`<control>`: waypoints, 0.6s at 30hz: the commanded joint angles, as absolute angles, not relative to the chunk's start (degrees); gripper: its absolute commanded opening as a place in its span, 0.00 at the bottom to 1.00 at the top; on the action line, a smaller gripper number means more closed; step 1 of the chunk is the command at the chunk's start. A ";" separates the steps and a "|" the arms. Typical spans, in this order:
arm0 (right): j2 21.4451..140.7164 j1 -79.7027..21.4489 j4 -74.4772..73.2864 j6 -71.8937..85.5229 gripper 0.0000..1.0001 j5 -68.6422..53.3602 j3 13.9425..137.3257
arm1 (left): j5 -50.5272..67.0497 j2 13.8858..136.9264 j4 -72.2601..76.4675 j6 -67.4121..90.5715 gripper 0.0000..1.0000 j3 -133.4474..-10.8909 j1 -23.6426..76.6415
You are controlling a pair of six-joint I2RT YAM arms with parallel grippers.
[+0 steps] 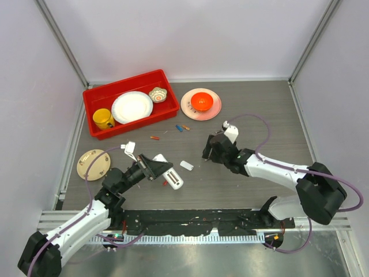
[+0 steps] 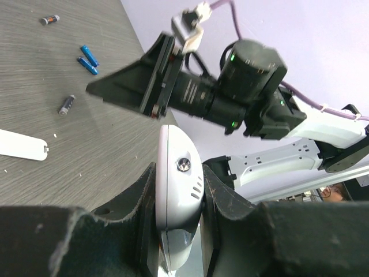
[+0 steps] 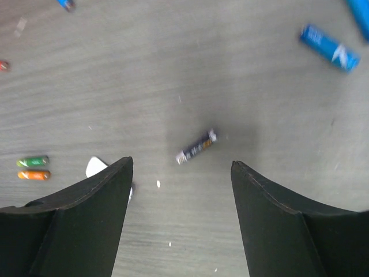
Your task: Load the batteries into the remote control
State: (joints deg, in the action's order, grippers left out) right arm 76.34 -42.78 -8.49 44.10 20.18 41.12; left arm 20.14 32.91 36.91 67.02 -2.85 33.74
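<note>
- Top external view: your left hand (image 2: pixel 177 190), at lower left of the frame, is clenched on the remote control (image 2: pixel 176 147), with a finger pressing on each long side. Its dark recess shows clearly in this view.
- Your right hand (image 3: pixel 181 164), near the centre of that frame, is released. Its jaws stand wide and hang over the counter (image 1: pixel 259 115), grasping nothing.
- Right wrist view: one dark battery (image 3: pixel 196 147) lies on the counter between the spread fingers, at a slant to them. A blue battery (image 3: pixel 330 47) lies at upper right. A green battery (image 3: pixel 33 161) and an orange battery (image 3: pixel 33 174) lie side by side at the left edge.
- A loose white piece (image 1: pixel 186 165) rests between the two hands.
- Step in hand, as judged: fetching the first battery, with none loaded yet.
- Next move: lower your right hand squarely over the dark battery and pinch across its thin body. It looks apt to roll, so close slowly.
</note>
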 commanded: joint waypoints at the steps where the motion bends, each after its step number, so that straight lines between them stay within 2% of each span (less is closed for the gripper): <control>1: 78.39 -47.98 -9.30 62.05 0.74 28.20 41.20 | 18.81 33.84 39.55 67.59 0.00 -1.23 33.84; 18: 90.96 -50.27 -19.58 68.11 0.61 35.95 50.96 | 18.46 35.15 39.81 67.59 0.00 -1.41 33.84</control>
State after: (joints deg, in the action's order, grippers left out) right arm 88.55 -50.19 -16.16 65.41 31.73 46.15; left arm 18.96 35.00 36.99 67.51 -2.81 33.74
